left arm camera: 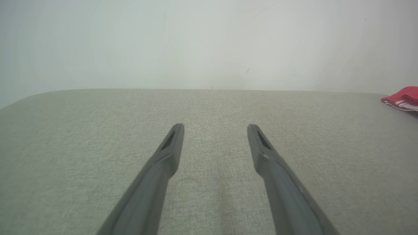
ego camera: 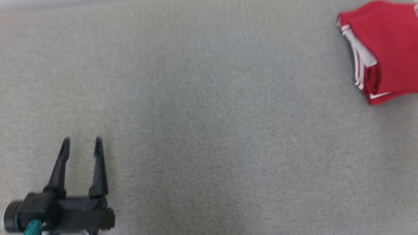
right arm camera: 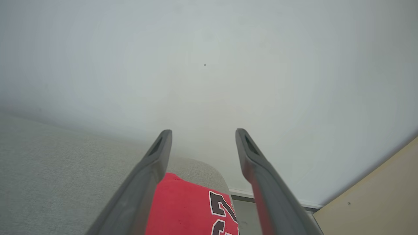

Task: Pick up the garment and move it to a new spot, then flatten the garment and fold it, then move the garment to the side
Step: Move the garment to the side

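The folded red garment lies at 2 o'clock near the table corner, apparently its set-aside spot, so the right tool hangs wide and empty above it, and the left tool is parked wide and empty at 8 o'clock.

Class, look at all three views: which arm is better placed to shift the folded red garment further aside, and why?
Right, probably. The right pincer hangs open just above the red garment; the left pincer is open over bare table, far across from it.
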Available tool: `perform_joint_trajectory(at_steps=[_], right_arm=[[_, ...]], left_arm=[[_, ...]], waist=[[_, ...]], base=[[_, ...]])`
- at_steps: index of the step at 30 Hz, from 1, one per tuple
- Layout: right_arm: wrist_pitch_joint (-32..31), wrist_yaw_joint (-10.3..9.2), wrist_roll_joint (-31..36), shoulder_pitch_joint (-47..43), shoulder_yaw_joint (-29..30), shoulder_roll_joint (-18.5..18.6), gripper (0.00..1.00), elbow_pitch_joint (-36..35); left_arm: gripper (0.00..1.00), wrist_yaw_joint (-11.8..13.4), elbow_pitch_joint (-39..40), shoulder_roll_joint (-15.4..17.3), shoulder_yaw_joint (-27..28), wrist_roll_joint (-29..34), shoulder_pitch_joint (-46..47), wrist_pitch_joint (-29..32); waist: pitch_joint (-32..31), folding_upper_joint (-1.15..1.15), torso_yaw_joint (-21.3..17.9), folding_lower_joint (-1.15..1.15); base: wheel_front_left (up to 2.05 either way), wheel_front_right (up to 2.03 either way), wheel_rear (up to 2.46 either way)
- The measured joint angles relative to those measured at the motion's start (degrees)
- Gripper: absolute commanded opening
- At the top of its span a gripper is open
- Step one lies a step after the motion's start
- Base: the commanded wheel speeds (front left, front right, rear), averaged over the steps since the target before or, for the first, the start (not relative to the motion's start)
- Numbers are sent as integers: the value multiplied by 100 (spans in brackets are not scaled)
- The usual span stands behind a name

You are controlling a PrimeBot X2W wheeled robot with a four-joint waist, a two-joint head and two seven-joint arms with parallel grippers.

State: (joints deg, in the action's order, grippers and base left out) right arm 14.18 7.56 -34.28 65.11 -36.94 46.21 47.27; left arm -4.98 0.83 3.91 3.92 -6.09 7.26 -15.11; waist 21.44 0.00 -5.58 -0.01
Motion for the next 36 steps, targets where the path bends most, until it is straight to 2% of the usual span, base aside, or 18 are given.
perform_joint_trajectory(at_steps=[5, 8, 19, 27, 36], right_arm=[[75, 0, -42, -740, 336, -523, 100, -338], [82, 0, -11, -1304, 760, -795, 100, -702], [92, 0, 790, -3727, 2136, -1756, 100, -2118], [94, 0, 1151, -5144, 2867, -2403, 100, -3111], [93, -1, 1392, -6229, 3340, -3015, 100, -3771]], left_arm=[[100, 19, -90, 0, 242, -64, -426, 0], [100, 9, -141, -4, 276, -66, -588, 0], [100, -5, -414, -33, 314, -108, -884, 0], [100, -4, -548, -55, 288, -140, -940, 0], [100, -15, -657, -69, 231, -143, -973, 0]], waist=[[-550, 0, 53, 0], [-862, 0, 95, -1], [-1753, -1, 389, -1], [-2083, -1, 580, 0], [-2139, 0, 539, 1]], base=[[0, 0, 0], [0, 0, 0], [0, 0, 0], [0, 0, 0], [0, 0, 0]])
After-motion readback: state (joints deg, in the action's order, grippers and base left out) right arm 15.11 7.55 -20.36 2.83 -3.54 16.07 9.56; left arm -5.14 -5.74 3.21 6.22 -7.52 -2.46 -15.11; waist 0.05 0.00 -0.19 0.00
